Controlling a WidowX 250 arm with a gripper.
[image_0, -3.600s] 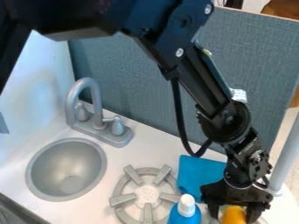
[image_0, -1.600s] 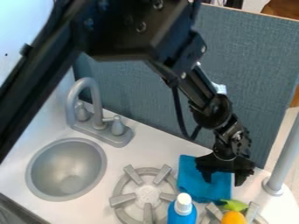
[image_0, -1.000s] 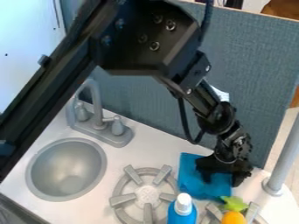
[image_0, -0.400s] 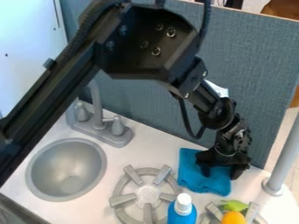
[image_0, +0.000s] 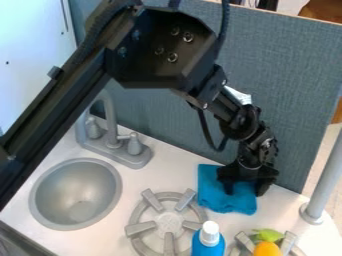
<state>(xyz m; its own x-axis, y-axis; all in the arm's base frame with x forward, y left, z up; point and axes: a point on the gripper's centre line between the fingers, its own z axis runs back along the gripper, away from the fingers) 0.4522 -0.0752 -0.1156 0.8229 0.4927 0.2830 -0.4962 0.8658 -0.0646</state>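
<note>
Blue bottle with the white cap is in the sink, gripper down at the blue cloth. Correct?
Wrong place: in the camera view, the blue bottle stands beside the grey burner, not in the sink. The gripper is down at the blue cloth.

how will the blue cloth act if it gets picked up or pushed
The cloth looks floppy, judging by its soft, rounded edges, so it would probably droop when lifted. It seems thin, so likely light for its spread. Lying low on the counter, it should bunch or slide rather than tip.
</note>
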